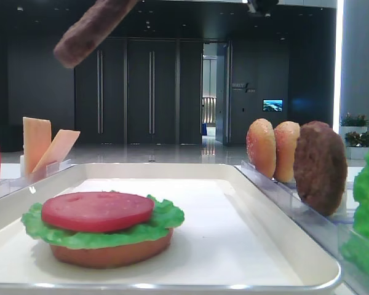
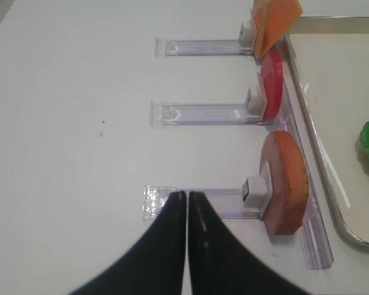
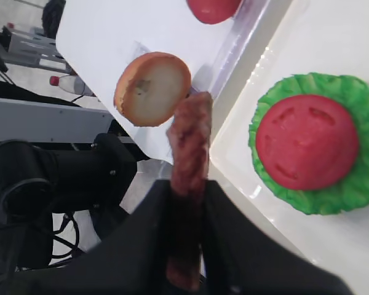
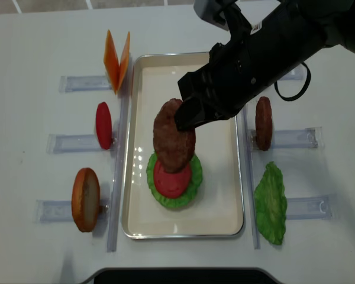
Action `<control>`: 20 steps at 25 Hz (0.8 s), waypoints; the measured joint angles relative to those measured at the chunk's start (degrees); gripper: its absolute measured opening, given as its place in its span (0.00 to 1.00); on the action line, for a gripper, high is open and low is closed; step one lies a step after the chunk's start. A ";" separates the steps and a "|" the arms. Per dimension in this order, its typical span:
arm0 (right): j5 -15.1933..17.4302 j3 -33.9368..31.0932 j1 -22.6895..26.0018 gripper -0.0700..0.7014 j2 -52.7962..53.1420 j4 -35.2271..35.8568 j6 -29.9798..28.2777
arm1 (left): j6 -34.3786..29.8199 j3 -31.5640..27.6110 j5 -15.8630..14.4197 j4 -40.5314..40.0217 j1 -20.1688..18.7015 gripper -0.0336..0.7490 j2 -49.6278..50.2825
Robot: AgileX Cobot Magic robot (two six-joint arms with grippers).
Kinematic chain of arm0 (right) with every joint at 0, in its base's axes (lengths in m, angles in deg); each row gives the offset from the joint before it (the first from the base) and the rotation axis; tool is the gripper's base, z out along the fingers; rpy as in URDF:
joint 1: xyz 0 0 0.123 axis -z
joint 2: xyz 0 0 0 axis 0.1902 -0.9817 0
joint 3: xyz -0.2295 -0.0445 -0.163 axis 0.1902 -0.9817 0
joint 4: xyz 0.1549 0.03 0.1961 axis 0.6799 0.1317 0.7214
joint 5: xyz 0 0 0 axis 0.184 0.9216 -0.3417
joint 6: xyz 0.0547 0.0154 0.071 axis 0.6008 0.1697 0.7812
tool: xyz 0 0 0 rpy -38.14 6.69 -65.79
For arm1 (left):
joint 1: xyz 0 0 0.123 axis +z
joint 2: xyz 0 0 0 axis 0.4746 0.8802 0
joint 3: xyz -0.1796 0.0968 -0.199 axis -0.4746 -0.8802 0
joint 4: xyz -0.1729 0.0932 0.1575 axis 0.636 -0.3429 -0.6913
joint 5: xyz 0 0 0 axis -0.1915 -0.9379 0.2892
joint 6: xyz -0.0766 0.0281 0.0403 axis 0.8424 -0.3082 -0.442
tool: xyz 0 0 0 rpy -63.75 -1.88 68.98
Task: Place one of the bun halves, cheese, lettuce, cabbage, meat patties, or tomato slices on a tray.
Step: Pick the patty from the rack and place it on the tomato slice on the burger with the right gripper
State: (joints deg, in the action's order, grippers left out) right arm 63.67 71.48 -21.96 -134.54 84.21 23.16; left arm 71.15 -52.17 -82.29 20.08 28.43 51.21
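Above the tray (image 4: 225, 225), right gripper (image 4: 186, 115) clamped on rough dark-brown meat patty (image 4: 173, 137), left gripper (image 2: 187, 203) together.

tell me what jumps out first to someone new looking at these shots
The right gripper holding a brown meat patty in the air above the white tray. Below it on the tray sits a stack: bun base, green lettuce, red tomato slice.

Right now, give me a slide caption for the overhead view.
Right claw holds a meat patty above the tomato slice and lettuce stacked on the tray.
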 joint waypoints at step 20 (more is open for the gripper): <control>-2.62 -2.24 -0.77 0.23 -13.67 12.64 -15.26 | 0.00 0.00 0.00 0.00 0.00 0.04 0.00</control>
State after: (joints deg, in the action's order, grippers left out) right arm 61.05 69.25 -22.73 -148.21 96.84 7.90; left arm 71.15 -52.17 -82.29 20.08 28.43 51.21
